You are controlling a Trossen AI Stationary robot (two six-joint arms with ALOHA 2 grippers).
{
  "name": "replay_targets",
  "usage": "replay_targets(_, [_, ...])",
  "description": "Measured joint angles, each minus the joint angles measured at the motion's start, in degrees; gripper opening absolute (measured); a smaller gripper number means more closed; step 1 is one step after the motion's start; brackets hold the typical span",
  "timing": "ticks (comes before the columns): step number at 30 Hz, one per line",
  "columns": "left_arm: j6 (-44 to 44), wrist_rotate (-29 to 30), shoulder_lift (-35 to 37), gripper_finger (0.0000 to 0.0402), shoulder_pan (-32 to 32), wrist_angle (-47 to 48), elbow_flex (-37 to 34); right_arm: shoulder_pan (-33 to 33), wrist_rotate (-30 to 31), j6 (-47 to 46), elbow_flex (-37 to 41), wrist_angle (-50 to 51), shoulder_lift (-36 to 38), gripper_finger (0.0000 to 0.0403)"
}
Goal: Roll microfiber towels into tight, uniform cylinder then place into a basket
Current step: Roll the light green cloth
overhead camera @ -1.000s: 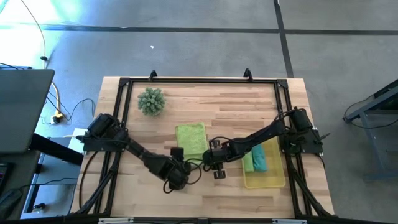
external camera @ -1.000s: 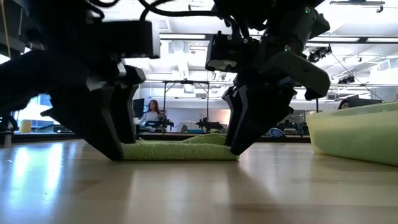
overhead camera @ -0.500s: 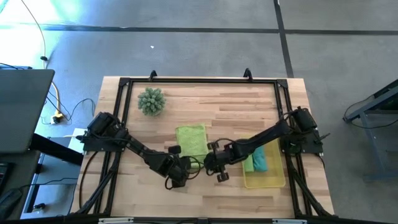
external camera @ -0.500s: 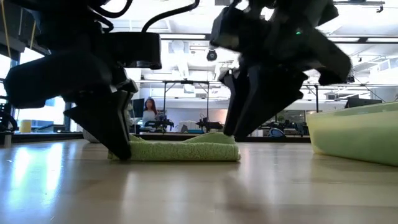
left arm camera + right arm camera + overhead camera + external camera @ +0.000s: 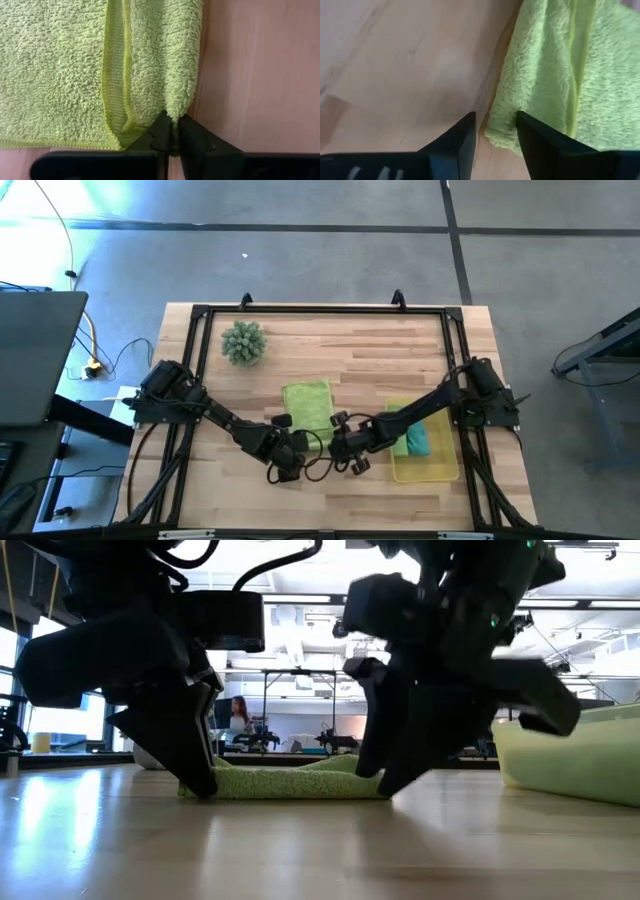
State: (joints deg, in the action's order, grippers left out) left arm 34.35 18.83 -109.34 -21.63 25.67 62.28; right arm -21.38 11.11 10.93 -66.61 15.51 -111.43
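Note:
One lime green microfiber towel point(image 5: 308, 406) lies flat on the table, its near edge folded over into a thick lip point(image 5: 170, 60). My left gripper point(image 5: 291, 450) is shut on that lip at the towel's near left corner. My right gripper point(image 5: 342, 446) stands open at the near right corner point(image 5: 506, 134); one finger is over the cloth and one is over bare wood. Whether it touches the cloth, I cannot tell. The yellow basket point(image 5: 436, 469) at the right holds a green towel point(image 5: 401, 442) and a teal towel point(image 5: 420, 436). My left gripper pinches the end of the folded-over near edge point(image 5: 175, 113) between its two fingertips, several layers thick. It comes from the table's left side, slanting down, as the low view shows point(image 5: 200, 780). The rest of the towel lies flat on the table.
A spiky green ball point(image 5: 243, 342) sits at the table's far left. A black frame point(image 5: 320, 310) runs round the tabletop. Bare wood lies between the towel and the far rail, and along the near edge.
My left gripper has shut on the towel's folded near edge at the left corner. My right gripper has shifted a little toward the table's near edge and tipped over the towel's right corner, staying open.

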Motion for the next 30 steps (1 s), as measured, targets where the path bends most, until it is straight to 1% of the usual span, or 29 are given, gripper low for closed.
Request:
replay_targets(5, [0.0,-1.12,0.0,0.0011,0.0,-0.2,0.02,0.78,1.06,-0.61,-0.22,-0.3,-1.79,0.0161])
replay_targets(7, [0.05,-1.27,0.0,0.0011,-0.09,-0.28,0.02,0.92,1.55,-2.85,-0.33,0.08,-2.36,0.0173])
replay_targets(10, [1.36,-2.3,0.5,0.0011,-0.08,-0.26,-0.04,1.09,0.88,-7.23,-0.33,1.47,-2.75,0.0168])
replay_targets(13, [1.49,-3.65,1.31,0.0011,-0.13,0.0,-0.07,0.98,0.8,-8.72,-0.35,2.23,-2.85,0.0131])
replay_targets(19, [1.74,-6.24,2.43,0.001,-0.17,-0.28,-0.06,1.0,0.21,-10.73,-0.29,2.47,-2.98,0.0019])
replay_targets(21, [2.45,-6.25,2.43,0.001,-0.17,-0.3,-0.07,1.08,-0.46,-10.75,-0.25,2.47,-2.98,0.0008])
replay_targets(24, [4.25,-7.46,2.43,0.001,-0.15,-0.62,-0.05,1.53,-4.13,-11.65,-0.68,3.03,-2.9,0.0013])
replay_targets(27, [5.58,-9.94,3.03,0.001,-0.02,-0.53,0.13,2.73,-12.25,-12.45,-1.65,3.54,-1.9,0.0004])
replay_targets(30, [6.27,-11.65,3.38,0.001,-0.02,-1.08,1.37,3.65,-20.0,-13.51,-2.35,4.6,-0.52,0.0004])
